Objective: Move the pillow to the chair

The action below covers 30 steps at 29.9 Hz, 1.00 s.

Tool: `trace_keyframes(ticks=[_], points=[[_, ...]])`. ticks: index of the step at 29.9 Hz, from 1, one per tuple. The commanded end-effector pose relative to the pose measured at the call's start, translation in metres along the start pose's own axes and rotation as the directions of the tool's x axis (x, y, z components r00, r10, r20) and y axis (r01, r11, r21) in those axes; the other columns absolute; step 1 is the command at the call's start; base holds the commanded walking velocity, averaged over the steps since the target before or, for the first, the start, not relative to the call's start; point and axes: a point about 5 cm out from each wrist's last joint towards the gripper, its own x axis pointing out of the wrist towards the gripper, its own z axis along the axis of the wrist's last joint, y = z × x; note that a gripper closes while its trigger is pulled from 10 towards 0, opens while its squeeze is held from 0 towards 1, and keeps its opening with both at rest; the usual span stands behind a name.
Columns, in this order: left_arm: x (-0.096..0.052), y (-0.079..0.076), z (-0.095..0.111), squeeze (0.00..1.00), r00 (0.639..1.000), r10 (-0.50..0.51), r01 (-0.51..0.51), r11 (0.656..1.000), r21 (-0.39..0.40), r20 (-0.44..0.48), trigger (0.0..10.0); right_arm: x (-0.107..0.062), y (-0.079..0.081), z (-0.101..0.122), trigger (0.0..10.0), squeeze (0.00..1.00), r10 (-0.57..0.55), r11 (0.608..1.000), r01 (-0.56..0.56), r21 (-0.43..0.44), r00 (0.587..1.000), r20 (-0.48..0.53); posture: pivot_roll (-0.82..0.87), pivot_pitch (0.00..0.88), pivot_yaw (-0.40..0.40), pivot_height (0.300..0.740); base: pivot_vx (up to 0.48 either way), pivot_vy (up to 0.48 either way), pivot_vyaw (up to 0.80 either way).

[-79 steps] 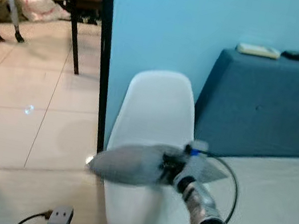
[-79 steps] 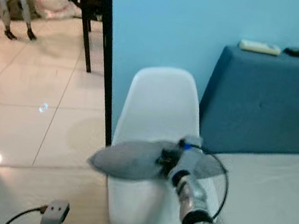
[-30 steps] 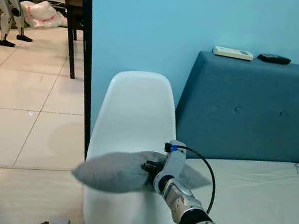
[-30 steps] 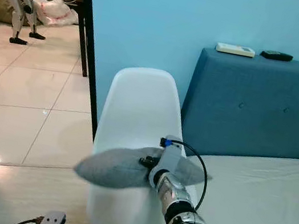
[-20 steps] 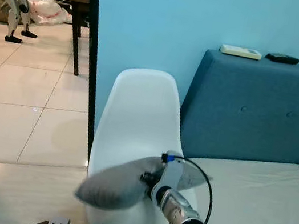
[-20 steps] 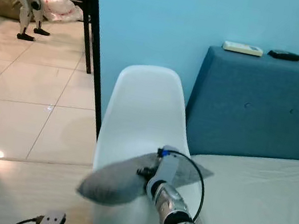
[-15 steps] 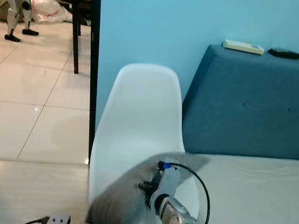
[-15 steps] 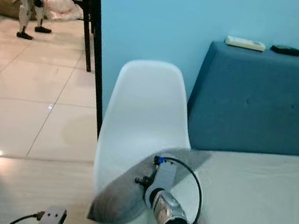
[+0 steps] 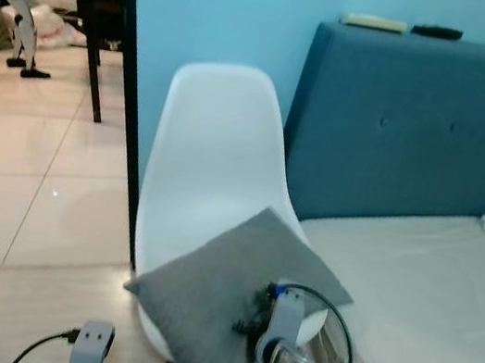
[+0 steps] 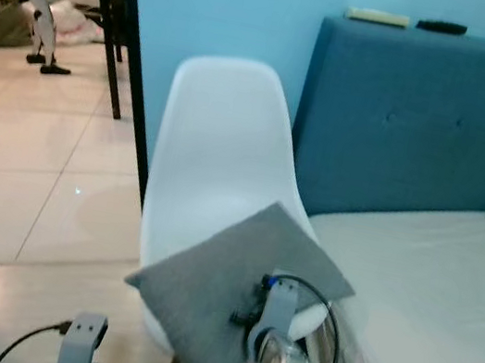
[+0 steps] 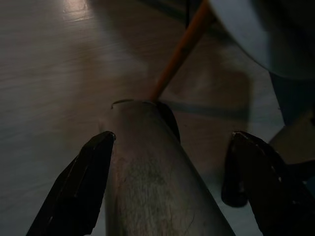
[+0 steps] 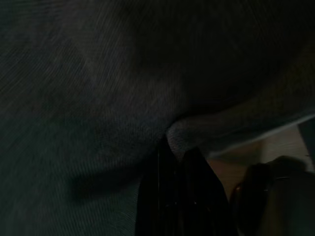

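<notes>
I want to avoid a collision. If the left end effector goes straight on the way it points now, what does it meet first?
Probably the wooden floor. The open left end effector points down at it, with the white chair's orange wooden leg just ahead. Depth is unclear, so the leg might come first.

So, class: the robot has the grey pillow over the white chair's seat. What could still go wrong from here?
1. The pillow lies tilted and overhangs the front edge of the chair; released now, it might slide to the floor.
2. The right gripper is shut on the pillow's fabric; pulling back before opening could drag it off.
3. The left gripper hangs open near a chair leg and could bump it.
</notes>
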Motion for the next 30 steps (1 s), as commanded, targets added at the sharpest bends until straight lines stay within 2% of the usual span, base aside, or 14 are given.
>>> trace_keyframes(ticks=[1,7,8,10,11,12,16,18,20,21,24,25,26,30], points=[[-0.008,0.0,-0.033,0.0,0.992,0.007,-0.011,0.999,-0.035,-0.127,10.0,0.001,0.007,0.002,10.0,0.0,0.017,1.0,-0.017,0.018,1.0,-0.007,0.15,0.0,-0.069,0.541,0.0,0.0,0.0],[-0.01,-0.001,-0.037,0.0,0.992,0.008,-0.013,0.999,-0.037,-0.129,10.0,0.002,0.02,0.007,10.0,0.0,0.078,0.991,-0.079,0.105,0.997,0.02,0.16,0.0,-0.074,0.541,0.0,0.0,0.0],[-0.01,-0.001,-0.039,0.0,0.991,0.008,-0.013,0.999,-0.038,-0.13,10.0,0.003,0.025,0.01,10.0,0.0,0.104,0.985,-0.109,0.136,0.994,0.043,0.17,0.0,-0.077,0.541,0.0,0.0,0.0],[-0.012,-0.001,-0.041,0.0,0.991,0.006,-0.011,0.999,-0.039,-0.131,10.0,0.002,0.043,0.036,10.0,0.0,0.2,0.944,-0.237,0.231,0.965,0.172,0.18,0.0,-0.078,0.541,0.0,0.0,0.0],[-0.012,-0.001,-0.043,0.0,0.991,0.005,-0.01,0.999,-0.039,-0.132,10.0,0.001,0.049,0.046,10.0,0.0,0.229,0.93,-0.28,0.239,0.948,0.219,0.18,0.0,-0.078,0.541,0.0,0.0,0.0],[-0.012,-0.001,-0.044,0.0,0.991,0.004,-0.009,0.999,-0.037,-0.132,10.0,0.0,0.054,0.055,10.0,0.0,0.254,0.923,-0.313,0.224,0.933,0.255,0.18,0.0,-0.077,0.541,0.0,0.0,0.0],[-0.013,-0.002,-0.045,0.0,0.991,0.003,-0.008,0.999,-0.034,-0.132,10.0,-0.002,0.063,0.067,10.0,0.0,0.286,0.915,-0.35,0.199,0.913,0.291,0.18,0.002,-0.075,0.541,0.0,0.0,0.0],[-0.014,-0.003,-0.048,0.0,0.991,0.0,-0.004,1.0,-0.03,-0.133,10.0,-0.005,0.074,0.084,10.0,0.0,0.321,0.91,-0.385,0.153,0.889,0.326,0.19,0.013,-0.078,0.541,0.0,0.0,0.0],[-0.015,-0.003,-0.049,0.0,0.991,-0.002,-0.002,1.0,-0.029,-0.133,10.0,-0.006,0.077,0.089,10.0,0.0,0.328,0.916,-0.383,0.118,0.886,0.328,0.19,0.015,-0.078,0.541,0.0,0.0,0.0],[-0.015,-0.004,-0.051,0.0,0.991,-0.004,0.001,1.0,-0.029,-0.134,10.0,-0.006,0.079,0.091,10.0,0.0,0.326,0.931,-0.36,0.053,0.89,0.32,0.19,0.018,-0.08,0.541,0.0,0.0,0.0],[-0.015,-0.005,-0.052,0.0,0.991,-0.006,0.003,1.0,-0.028,-0.135,10.0,-0.006,0.077,0.09,10.0,0.0,0.313,0.938,-0.343,0.045,0.896,0.314,0.19,0.02,-0.082,0.541,0.0,0.0,0.0],[-0.015,-0.005,-0.051,0.0,0.991,-0.007,0.003,1.0,-0.028,-0.133,10.0,-0.005,0.073,0.086,10.0,0.13,0.319,0.932,-0.356,0.066,0.894,0.316,0.19,0.02,-0.083,0.541,0.0,0.0,0.0],[-0.015,-0.005,-0.051,0.0,0.991,-0.007,0.003,1.0,-0.03,-0.131,10.0,-0.005,0.07,0.081,10.0,1.0,0.328,0.926,-0.369,0.079,0.892,0.312,0.19,0.021,-0.083,0.541,0.0,0.0,0.0],[-0.014,-0.006,-0.048,0.0,0.992,-0.006,0.002,1.0,-0.031,-0.125,10.0,-0.003,0.064,0.067,10.0,1.0,0.356,0.911,-0.4,0.1,0.886,0.297,0.18,0.015,-0.08,0.541,0.0,0.0,0.0]])
